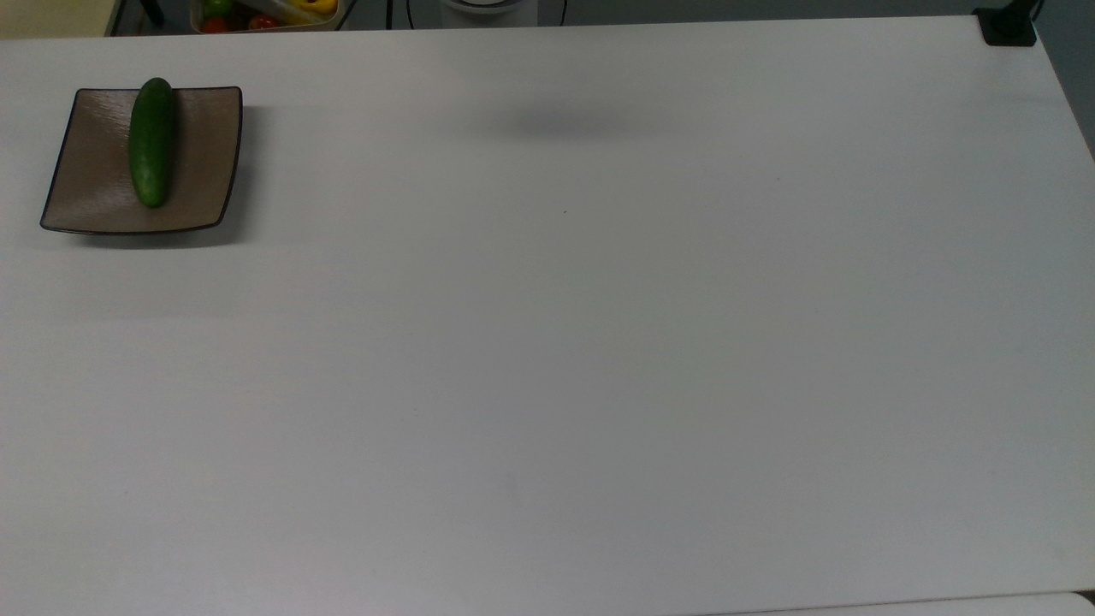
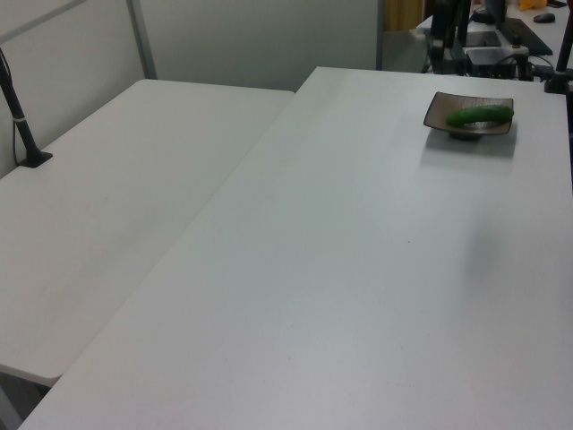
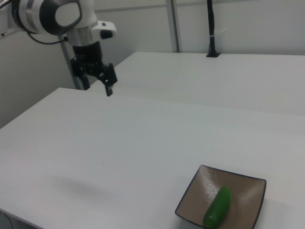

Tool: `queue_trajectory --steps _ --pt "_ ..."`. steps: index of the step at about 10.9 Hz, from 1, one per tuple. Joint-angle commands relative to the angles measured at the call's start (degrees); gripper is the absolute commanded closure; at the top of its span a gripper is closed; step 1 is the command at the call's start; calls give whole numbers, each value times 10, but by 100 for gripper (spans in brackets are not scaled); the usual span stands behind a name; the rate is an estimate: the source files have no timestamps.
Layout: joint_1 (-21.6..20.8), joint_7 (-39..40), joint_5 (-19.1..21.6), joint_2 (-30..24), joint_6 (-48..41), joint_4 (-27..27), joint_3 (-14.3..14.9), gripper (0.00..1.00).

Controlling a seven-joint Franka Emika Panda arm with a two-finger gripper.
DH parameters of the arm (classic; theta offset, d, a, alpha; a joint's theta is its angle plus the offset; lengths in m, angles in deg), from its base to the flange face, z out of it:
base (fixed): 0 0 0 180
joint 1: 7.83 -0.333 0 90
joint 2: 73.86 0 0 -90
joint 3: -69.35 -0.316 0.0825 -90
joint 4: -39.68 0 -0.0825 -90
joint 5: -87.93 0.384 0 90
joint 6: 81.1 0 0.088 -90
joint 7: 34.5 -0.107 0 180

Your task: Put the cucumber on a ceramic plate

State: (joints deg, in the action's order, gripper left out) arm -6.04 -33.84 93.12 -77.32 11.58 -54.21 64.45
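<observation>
The dark green cucumber (image 1: 152, 141) lies along the middle of the square brown ceramic plate (image 1: 205, 158), one end reaching the plate's far rim. The plate sits near the far left corner of the table in the top view. In the left view the cucumber (image 2: 480, 115) and plate (image 2: 438, 113) are at the far right. In the right view the cucumber (image 3: 218, 207) rests on the plate (image 3: 248, 190) at the bottom right. My gripper (image 3: 95, 82) hangs high above the table at the right view's upper left, far from the plate, open and holding nothing.
A box of colourful vegetables (image 1: 265, 12) stands beyond the table's far edge. A black clamp (image 1: 1008, 28) grips the far right corner. A second white table (image 2: 116, 188) adjoins, with a black post (image 2: 21, 125) on it. The arm's faint shadow (image 1: 556, 122) falls on the table.
</observation>
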Motion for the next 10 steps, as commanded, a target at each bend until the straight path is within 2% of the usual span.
queue_trajectory --steps 1,6,10 --pt "-6 -12 -11 -8 29 -46 -30 0" --pt "-5 33 -10 0 137 -62 -20 0" --pt "-5 24 -9 1 131 -60 -19 0"
